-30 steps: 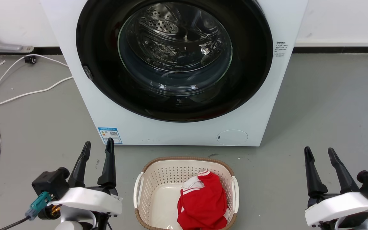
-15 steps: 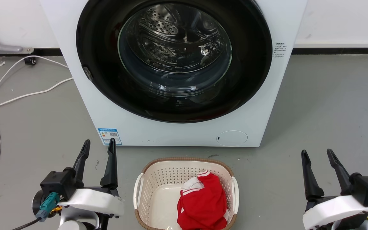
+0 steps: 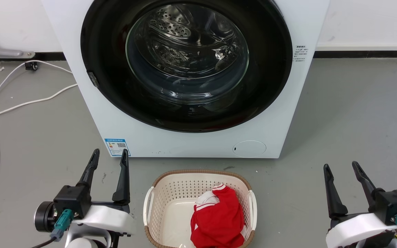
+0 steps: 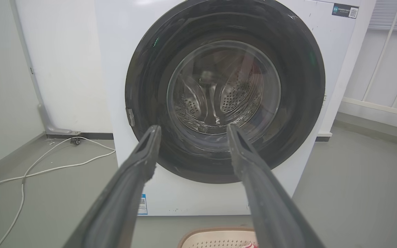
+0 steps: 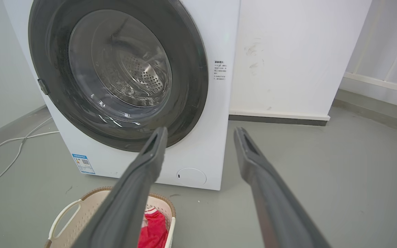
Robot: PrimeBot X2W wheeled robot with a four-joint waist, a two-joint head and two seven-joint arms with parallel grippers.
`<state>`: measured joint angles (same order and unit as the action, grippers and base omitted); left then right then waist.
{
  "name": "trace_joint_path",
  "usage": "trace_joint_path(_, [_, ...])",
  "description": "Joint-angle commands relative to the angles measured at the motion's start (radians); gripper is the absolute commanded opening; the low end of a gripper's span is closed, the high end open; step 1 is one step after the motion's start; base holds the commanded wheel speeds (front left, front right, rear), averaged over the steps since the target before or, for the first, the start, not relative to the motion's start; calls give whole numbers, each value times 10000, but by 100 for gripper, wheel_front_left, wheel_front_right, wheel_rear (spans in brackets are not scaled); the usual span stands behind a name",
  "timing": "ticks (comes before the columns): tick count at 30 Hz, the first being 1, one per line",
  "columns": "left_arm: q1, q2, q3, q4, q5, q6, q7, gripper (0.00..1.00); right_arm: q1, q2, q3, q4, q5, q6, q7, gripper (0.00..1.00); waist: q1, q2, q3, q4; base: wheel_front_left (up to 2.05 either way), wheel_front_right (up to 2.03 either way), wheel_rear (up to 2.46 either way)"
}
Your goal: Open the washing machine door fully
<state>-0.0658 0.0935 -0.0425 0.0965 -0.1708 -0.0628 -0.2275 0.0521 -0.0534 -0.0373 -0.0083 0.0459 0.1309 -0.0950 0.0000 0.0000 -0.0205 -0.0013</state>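
The washing machine door (image 3: 186,62) sits at 12 o'clock in the head view, closed flush against the front of the white washer (image 3: 191,146). Its glossy black ring surrounds the bulging glass window, through which the perforated steel drum shows. A small grey latch tab (image 3: 92,78) sits on the ring's edge at 9 o'clock.

The left gripper (image 3: 110,152) is at 7 o'clock of the head view, its two dark fingers spread wide and holding nothing. It is well apart from the door; in the left wrist view the fingers point at the door's lower half. The right gripper (image 3: 340,165) is at 5 o'clock, also spread wide and empty, off to the washer's right side.

Between the two, at 6 o'clock, a cream laundry basket (image 3: 198,171) stands on the grey floor just in front of the washer, with a red-and-white garment (image 3: 219,217) inside. A white cable (image 3: 29,101) trails over the floor at 9 o'clock
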Motion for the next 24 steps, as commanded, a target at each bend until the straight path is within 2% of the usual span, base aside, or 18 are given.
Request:
trace_joint_path(1, [-41,47,-19,-37,176,21,-68,100,116,35,2,-114,-210,-3,-58,100,0,0,-1,1,0,0,0])
trace_joint_path(18, [170,-94,96,-51,1220,80,-367,100,222,51,-39,-43,-957,-3,-301,100,0,0,-35,33,0,0,0])
trace_joint_path(24, [180,-151,130,-5,1273,23,-391,100,194,51,-56,34,-789,-3,-376,100,0,0,-32,75,0,0,0])
